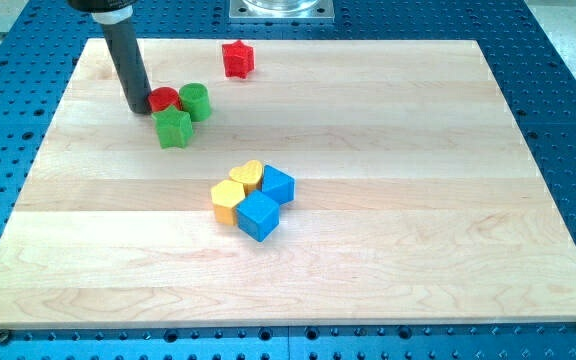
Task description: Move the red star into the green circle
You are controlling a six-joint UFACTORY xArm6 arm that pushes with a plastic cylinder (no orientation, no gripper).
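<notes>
Upper left of the frame: my tip (139,109) is down on the wooden board (388,260), the dark rod rising out of the top edge. No claw on this rig, only the rod, so there is nothing to open or close.

The tip sits just to the left of a red circle (163,99), touching it or very nearly; I cannot tell which. The green circle (196,102) stands just right of the red one, the two in contact. A green star (174,129) lies directly below that pair, pressed up against them.

The red star (237,59) is alone near the top edge, up and to the right of the green circle, clearly apart from it.

Centre of the frame: a tight cluster of four. A yellow heart (248,177) at upper left, a yellow block (227,202) at lower left, shape unclear, possibly hexagonal. A blue block (278,185) at upper right and a blue cube (259,216) at the bottom.

Surface: pale planked wood, grain running left to right, resting on a blue perforated table (558,90). A grey metal base plate (281,9) shows at the top centre.
</notes>
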